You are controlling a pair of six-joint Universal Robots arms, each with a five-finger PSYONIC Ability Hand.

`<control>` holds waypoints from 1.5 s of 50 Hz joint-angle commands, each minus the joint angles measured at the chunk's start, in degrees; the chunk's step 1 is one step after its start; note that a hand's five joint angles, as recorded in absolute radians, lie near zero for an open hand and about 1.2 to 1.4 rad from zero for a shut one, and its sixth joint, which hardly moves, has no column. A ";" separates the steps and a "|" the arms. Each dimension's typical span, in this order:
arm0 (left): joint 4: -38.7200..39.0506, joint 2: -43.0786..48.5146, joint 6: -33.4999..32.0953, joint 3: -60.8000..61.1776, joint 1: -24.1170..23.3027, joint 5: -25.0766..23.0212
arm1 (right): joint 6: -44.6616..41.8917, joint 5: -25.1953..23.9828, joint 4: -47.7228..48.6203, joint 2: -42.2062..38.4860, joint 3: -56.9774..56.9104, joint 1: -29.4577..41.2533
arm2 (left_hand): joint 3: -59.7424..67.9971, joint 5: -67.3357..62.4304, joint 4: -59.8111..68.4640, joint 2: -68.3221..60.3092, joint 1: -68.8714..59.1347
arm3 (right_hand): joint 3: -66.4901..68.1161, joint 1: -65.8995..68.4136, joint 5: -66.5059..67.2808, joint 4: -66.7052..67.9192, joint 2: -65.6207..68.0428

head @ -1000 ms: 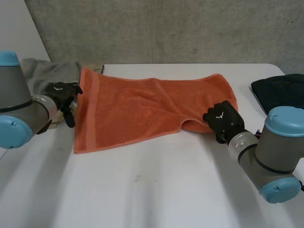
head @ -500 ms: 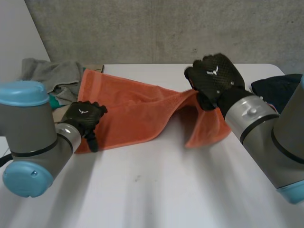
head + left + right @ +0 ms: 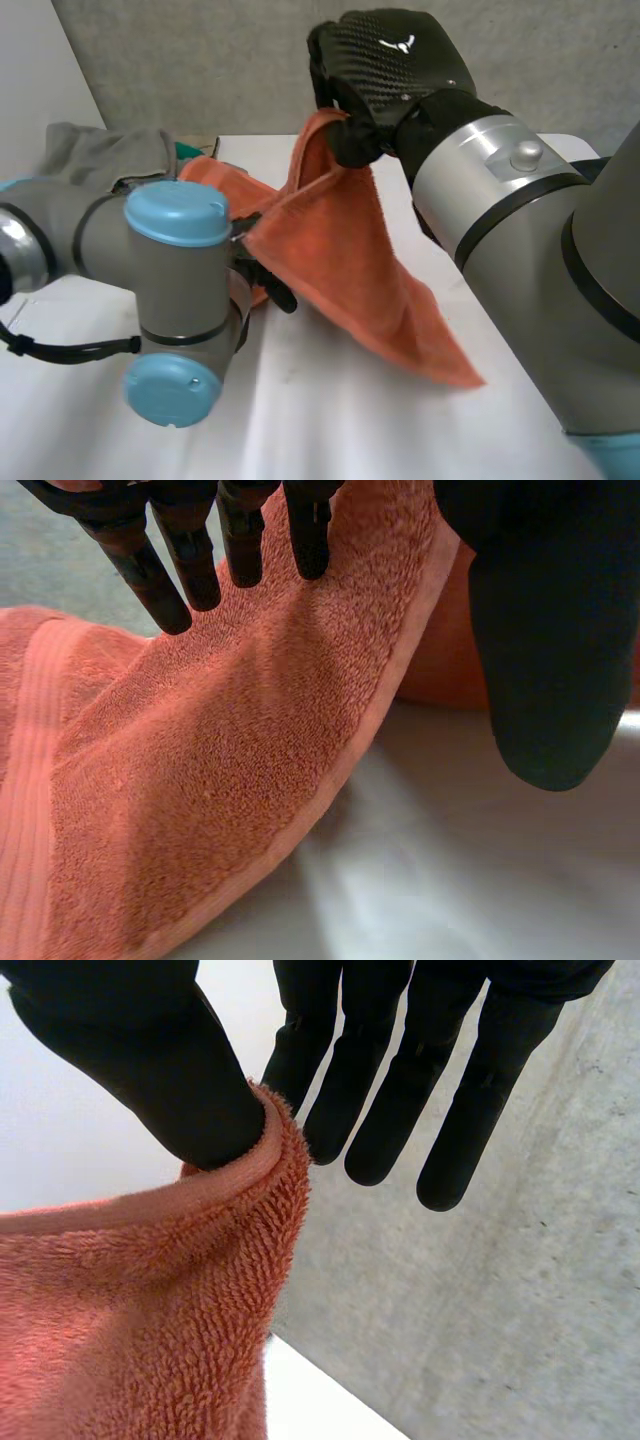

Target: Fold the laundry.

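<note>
The right hand (image 3: 385,75) is pinching a hemmed edge of the orange terry towel (image 3: 350,260) between its thumb and straight fingers, holding it high above the smooth white worktop (image 3: 330,430). The fluffy, looped cloth is hanging from that hand in a long triangular drape, with its point reaching down toward the worktop. The left hand (image 3: 550,630) is sitting low at the towel's other end, fingers over the nap and thumb beside the flat woven hem. It seems to be gripping that edge. A crumpled grey cloth (image 3: 100,150) is lying at the worktop's far left.
</note>
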State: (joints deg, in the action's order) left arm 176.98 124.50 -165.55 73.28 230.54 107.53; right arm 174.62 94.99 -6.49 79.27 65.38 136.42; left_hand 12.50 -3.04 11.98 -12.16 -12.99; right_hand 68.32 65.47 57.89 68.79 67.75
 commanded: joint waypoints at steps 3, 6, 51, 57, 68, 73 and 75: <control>2.22 4.61 6.29 -5.33 -0.53 6.11 | 6.08 1.69 -1.95 0.62 -2.36 3.67 | -2.50 3.04 -1.98 2.16 2.99 | 11.68 14.53 12.11 11.21 12.25; 2.58 5.66 7.00 -6.83 0.52 9.09 | 7.84 1.52 -2.04 1.76 -1.75 3.50 | -2.50 3.04 -1.98 2.16 2.99 | 11.68 14.53 12.11 11.21 12.25; -3.93 -11.20 -31.72 11.95 18.55 -19.62 | -2.25 -6.92 4.19 -3.06 6.69 -11.18 | -1.61 2.16 -1.09 1.27 2.10 | 11.68 14.53 12.11 11.21 12.25; -1.82 -11.73 -42.73 18.91 16.17 -19.99 | -11.83 -6.48 6.57 -6.58 7.04 -12.41 | -2.50 3.04 -1.98 2.16 2.99 | 11.68 14.53 12.11 11.21 12.25; 2.93 -6.38 -46.79 18.92 14.59 -17.18 | -14.48 -6.57 7.72 -8.69 10.82 -13.99 | 3.26 -2.72 3.78 -3.60 -2.77 | 11.68 14.53 12.11 11.21 12.25; 3.89 -4.01 -46.97 17.43 14.76 -16.21 | -13.52 -6.75 10.70 -7.91 13.80 -14.52 | 5.44 -4.89 5.96 -5.78 -4.95 | 11.68 14.53 12.11 11.21 12.25; 4.68 -3.21 -47.05 17.08 14.85 -16.04 | -13.43 -7.01 11.58 -7.64 14.51 -14.61 | 7.78 -7.24 8.31 -8.12 -7.29 | 11.68 14.53 12.11 11.21 12.25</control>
State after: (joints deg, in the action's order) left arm 180.37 119.04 -212.79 91.84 245.11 90.76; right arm 160.11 88.41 2.37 70.74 77.32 122.19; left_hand 13.08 -3.47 13.37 -13.60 -13.03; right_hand 68.32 65.47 57.89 68.80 67.75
